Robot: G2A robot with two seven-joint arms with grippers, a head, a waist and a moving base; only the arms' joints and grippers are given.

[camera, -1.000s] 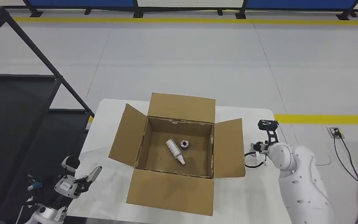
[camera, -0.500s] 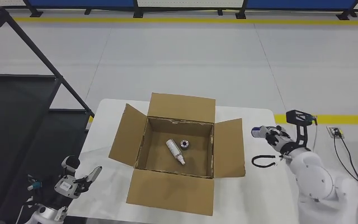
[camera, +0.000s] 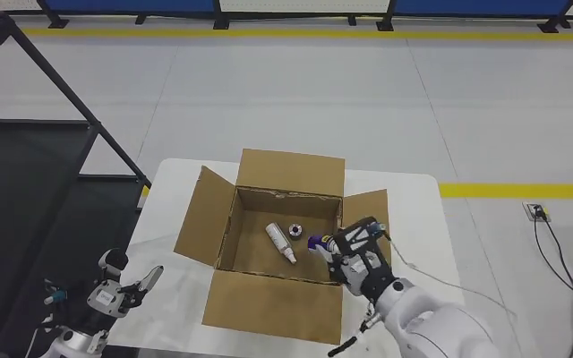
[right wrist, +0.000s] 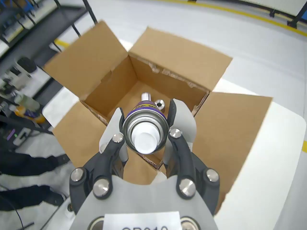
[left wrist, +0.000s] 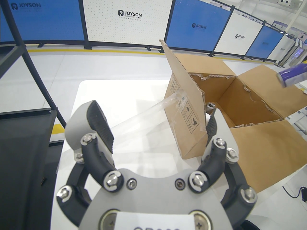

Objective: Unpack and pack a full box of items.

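Aloft above box [camera: 291, 170]: right hand [right wrist: 145, 113], can [right wrist: 145, 130]

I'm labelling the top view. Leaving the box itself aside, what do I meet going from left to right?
left gripper → white bottle → small round metal part → purple can

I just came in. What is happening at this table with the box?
The right gripper holds a purple spray can over the open cardboard box on the table. A white bottle and a small round part lie inside the box. The left gripper is open and empty, near the table's front left corner.
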